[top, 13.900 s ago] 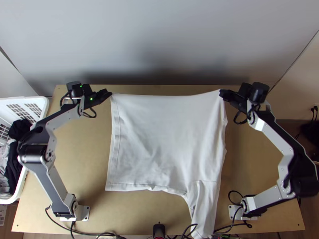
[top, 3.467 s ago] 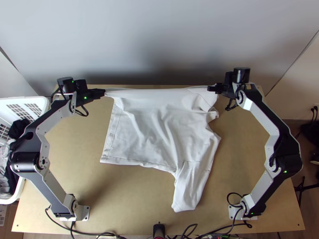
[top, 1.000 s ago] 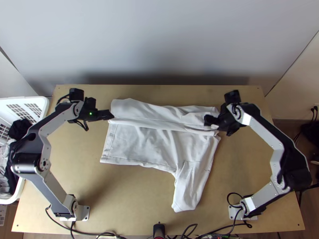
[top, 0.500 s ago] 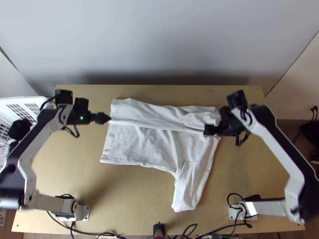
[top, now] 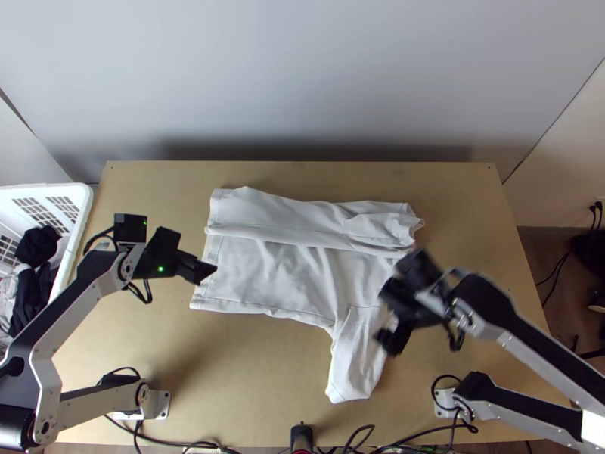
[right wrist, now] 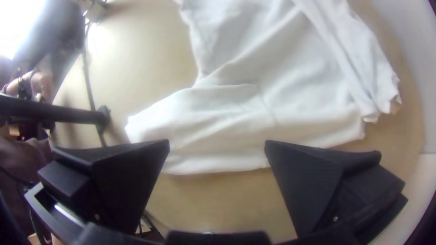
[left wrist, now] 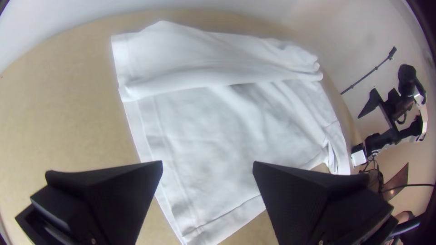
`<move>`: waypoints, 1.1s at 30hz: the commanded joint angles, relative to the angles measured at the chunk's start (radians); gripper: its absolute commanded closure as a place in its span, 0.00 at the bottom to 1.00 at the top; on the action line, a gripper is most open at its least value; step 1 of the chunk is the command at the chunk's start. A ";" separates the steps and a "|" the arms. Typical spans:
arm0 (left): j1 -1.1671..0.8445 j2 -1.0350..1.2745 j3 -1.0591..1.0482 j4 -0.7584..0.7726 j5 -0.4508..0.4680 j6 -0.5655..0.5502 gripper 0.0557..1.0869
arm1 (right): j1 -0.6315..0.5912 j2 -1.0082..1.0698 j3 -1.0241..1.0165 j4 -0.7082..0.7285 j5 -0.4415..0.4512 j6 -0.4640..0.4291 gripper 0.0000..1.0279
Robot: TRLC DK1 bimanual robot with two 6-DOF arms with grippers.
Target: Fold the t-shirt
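Your t-shirt (top: 276, 272) lies on the bench (top: 249, 378), far side folded inward. Your left gripper (left wrist: 208, 163), near the hem (top: 203, 295), and right gripper (right wrist: 217, 141), by the sleeve (top: 352, 371), gape empty, presumably positioned for the next fold.

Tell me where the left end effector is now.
In the top view, the left end effector is at left, open, over the left edge of the shirt, below its fold.

No txt, nos., labels or signs legible in top view. Same w/ L & R wrist views: no brand or other print can be read.
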 commanded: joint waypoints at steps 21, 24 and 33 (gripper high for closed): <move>-0.003 0.036 -0.019 -0.295 -0.224 0.342 0.06 | 0.457 0.210 -0.139 0.172 -0.201 0.423 0.05; -0.003 0.033 -0.036 -0.250 -0.224 0.356 0.06 | 0.463 0.240 -0.149 0.217 -0.213 0.425 0.05; -0.004 0.033 -0.057 -0.166 -0.225 0.351 0.06 | 0.462 0.254 -0.215 0.309 -0.190 0.405 0.05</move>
